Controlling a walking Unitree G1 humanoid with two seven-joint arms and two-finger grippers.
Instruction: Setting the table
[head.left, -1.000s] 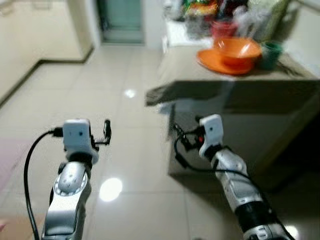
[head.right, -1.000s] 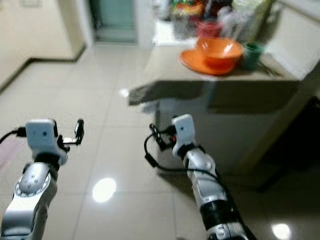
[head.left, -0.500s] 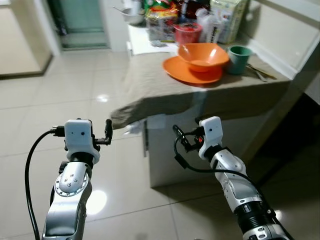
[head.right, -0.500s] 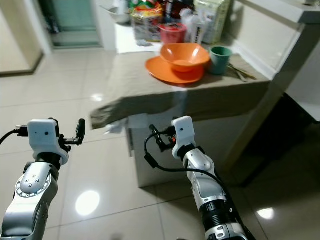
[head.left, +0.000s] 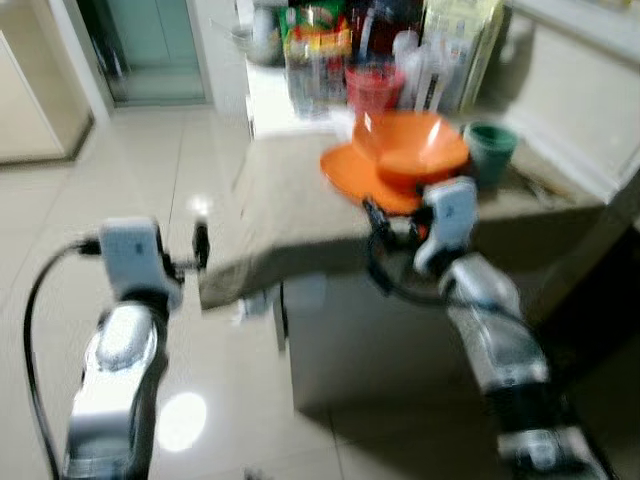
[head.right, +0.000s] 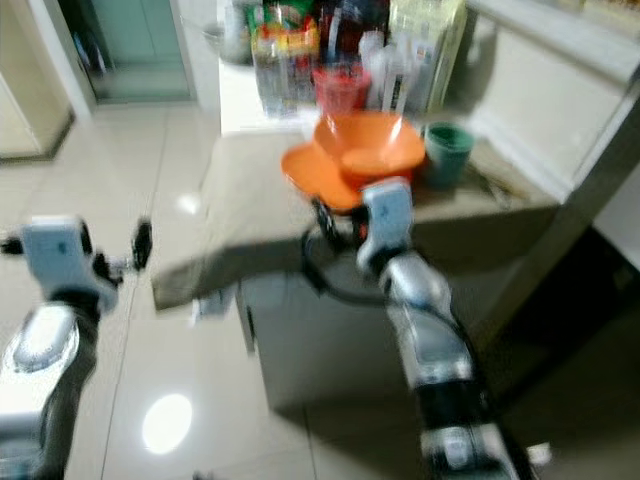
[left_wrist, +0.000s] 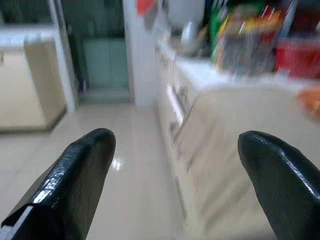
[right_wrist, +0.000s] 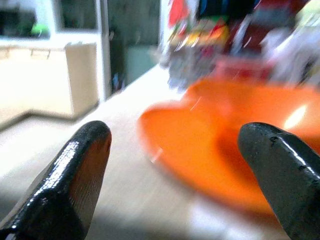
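The right gripper (right_wrist: 172, 165) has its jaws released and spread wide, and straight ahead of them, just beyond the fingertips, lies the flat round orange plastic plate (right_wrist: 200, 150) with the deep orange plastic bowl (head.left: 415, 145) sitting on it. Both rest on the beige cloth-covered worktop (head.left: 290, 215), near its front edge. The plate's near rim faces the jaws, low between the two black fingers (right_wrist: 82, 170), so the likely approach is a short forward reach at rim height. Being round, the plate offers no long axis to line up with; the rim itself looks like the place to pinch.

The right gripper is plainly the nearer one, hanging in front of the plate in the head views, though blur hides whether it touches anything. The left gripper (left_wrist: 172, 180), jaws also released and empty, is well to the side, level with the worktop's draped corner and over the tiled floor (head.left: 60, 200).

To the right of the bowl stands a green cup; behind the bowl, further from the jaws, stand a red tub (head.left: 372, 85) and a blurred row of bottles and packets.
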